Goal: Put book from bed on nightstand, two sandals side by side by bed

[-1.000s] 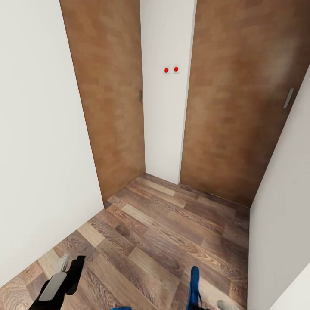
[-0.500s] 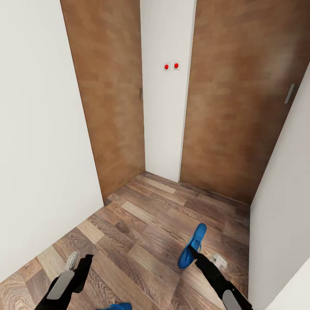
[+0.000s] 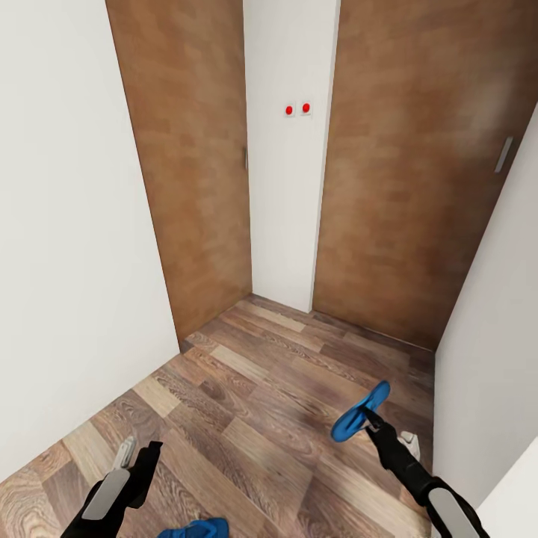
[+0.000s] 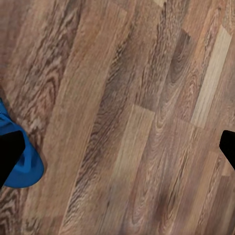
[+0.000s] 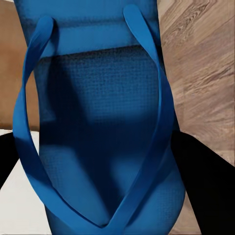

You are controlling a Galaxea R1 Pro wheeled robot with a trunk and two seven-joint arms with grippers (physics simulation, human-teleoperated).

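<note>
Carrying one sandal (image 3: 361, 411) clear of the wood-plank floor (image 3: 261, 396), the right gripper (image 3: 371, 423) has its jaws clamped on the sole's front half, straps facing the wrist camera. The second sandal (image 3: 196, 529) lies on the floor at the head view's lower edge, near the left gripper (image 3: 137, 457), whose jaws stand apart and empty. Two brown doors (image 3: 194, 164) and white walls enclose this corner. Neither bed, book nor nightstand is in view. Recommendation, as a judgement: keep the clamped sandal level and clear of the right-hand wall, and secure the second before turning away.
</note>
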